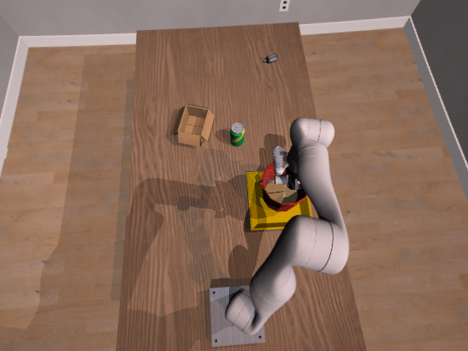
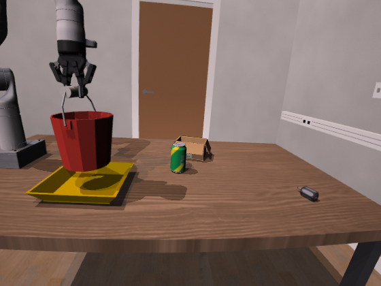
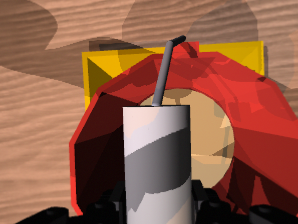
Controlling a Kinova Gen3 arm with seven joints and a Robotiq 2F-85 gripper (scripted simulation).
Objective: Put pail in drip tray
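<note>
End effector (image 2: 75,91) is clamped on the white cylindrical grip (image 2: 69,91) of the pail's wire handle (image 2: 63,108); fingers either side of the grip, pointing straight down.

Red pail (image 2: 82,139) hangs upright above the yellow drip tray (image 2: 51,192), base not on the tray floor: exterior view shows a gap under it w/ its shadow on the tray floor. Pail sits over the tray's far half, away from the arm base side; near half of tray floor is bare.

Edges/room: tray lies near the worktop (image 2: 238,211) edge on the arm's side, its long rim roughly parallel to that edge. Green-yellow can (image 2: 178,157) stands upright, well apart from the tray's rim. Open cardboard box (image 2: 194,147) just beyond the can, near but not touching. Small grey cylinder object (image 2: 308,193) lies far off near the other end of the worktop. Wide bare strip of worktop between tray and can.

View diffs: top view (image 1: 284,196) shows the pail's rim inside the tray outline on most sides, but the arm's forearm (image 1: 313,175) hides the tray's right rim and part of the pail, so overlap there can't be told. Top gives no height cue; exterior does. Wrist view looks down past the grip (image 3: 156,160) into the pail's tan floor (image 3: 220,145), w/ yellow tray corners (image 3: 97,70) showing beyond the rim on the far side only.
</note>
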